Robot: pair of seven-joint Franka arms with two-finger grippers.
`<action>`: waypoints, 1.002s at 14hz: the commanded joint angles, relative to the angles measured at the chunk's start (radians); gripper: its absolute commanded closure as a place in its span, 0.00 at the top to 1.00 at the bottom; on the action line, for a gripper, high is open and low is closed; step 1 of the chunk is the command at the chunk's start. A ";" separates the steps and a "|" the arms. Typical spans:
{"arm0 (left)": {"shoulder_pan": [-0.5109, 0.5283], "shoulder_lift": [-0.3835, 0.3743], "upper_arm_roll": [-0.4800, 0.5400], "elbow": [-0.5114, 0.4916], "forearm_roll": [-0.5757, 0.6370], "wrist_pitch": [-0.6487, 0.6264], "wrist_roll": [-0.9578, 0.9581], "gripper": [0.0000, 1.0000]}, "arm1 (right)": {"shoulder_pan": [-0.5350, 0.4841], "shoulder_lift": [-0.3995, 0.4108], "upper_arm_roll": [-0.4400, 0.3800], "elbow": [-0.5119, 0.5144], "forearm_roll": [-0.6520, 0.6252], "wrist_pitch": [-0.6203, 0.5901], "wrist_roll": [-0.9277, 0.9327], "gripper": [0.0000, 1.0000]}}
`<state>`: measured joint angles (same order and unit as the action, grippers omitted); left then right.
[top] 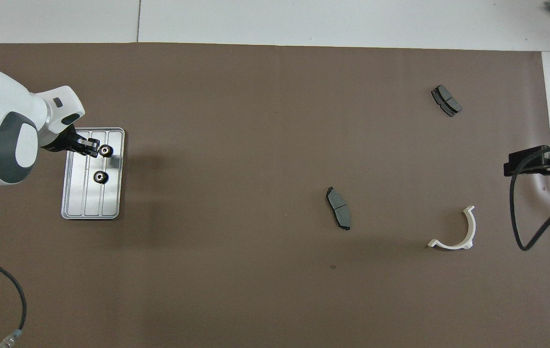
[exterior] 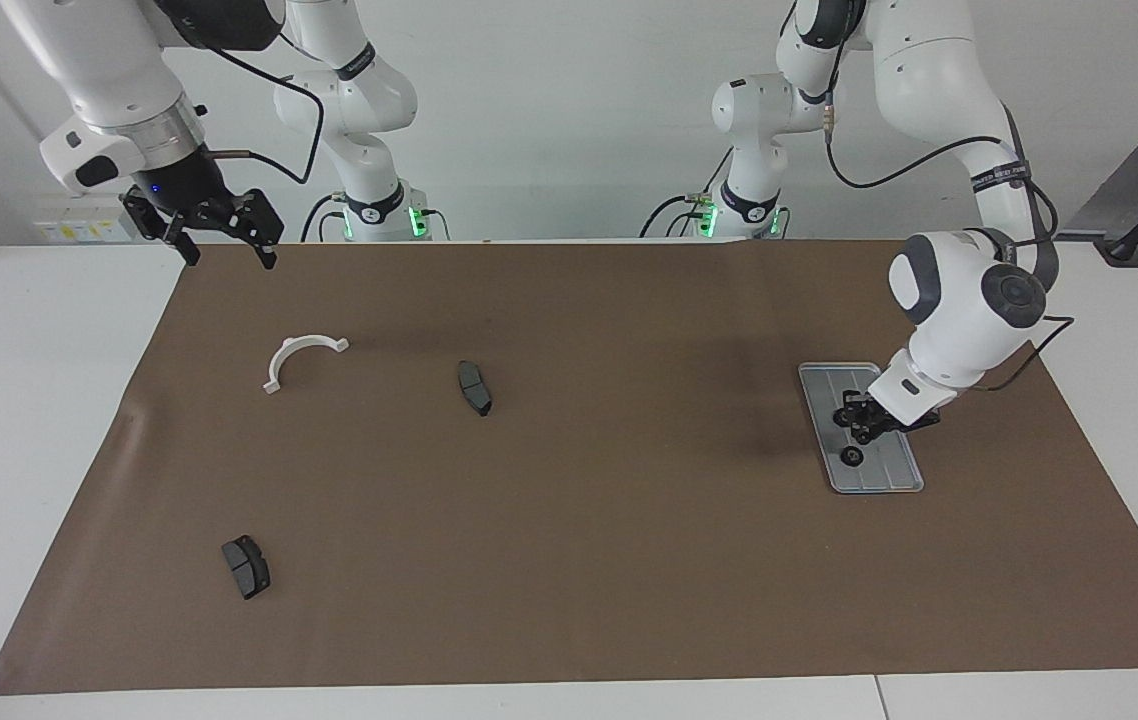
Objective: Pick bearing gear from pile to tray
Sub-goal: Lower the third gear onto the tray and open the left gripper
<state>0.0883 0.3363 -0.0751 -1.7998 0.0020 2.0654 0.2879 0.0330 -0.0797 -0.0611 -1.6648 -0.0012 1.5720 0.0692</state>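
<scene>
Two black gears (top: 102,164) lie in the tray (top: 77,203) at the worktop's nine o'clock in the overhead view; left gripper (exterior: 859,425) fingers pinched over it, right gripper (exterior: 219,235) fingers wide, waiting.

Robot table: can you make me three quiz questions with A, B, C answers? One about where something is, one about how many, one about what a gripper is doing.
1. Where is the tray?
A. Toward the left arm's end of the table
B. Toward the right arm's end of the table
C. On top of the white bracket

2. How many dark brake pads lie on the brown mat?
A. One
B. Two
C. Four

3. What is the right gripper doing?
A. Hanging open above a corner of the mat
B. Clamped on the white bracket
C. Lying in the tray

Answers:
1 A, it lies flat on the mat below the left arm.
2 B, one sits mid-mat, one farther from the robots.
3 A, its fingers stand apart with nothing between them.
</scene>
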 commanded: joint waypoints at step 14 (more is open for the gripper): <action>0.065 -0.059 -0.009 -0.113 -0.010 0.127 0.085 0.67 | -0.005 -0.017 0.001 -0.016 0.020 0.003 -0.015 1.00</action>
<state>0.1408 0.3094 -0.0797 -1.8855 0.0019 2.1757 0.3586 0.0330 -0.0797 -0.0611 -1.6649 -0.0012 1.5720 0.0692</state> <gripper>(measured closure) 0.401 0.000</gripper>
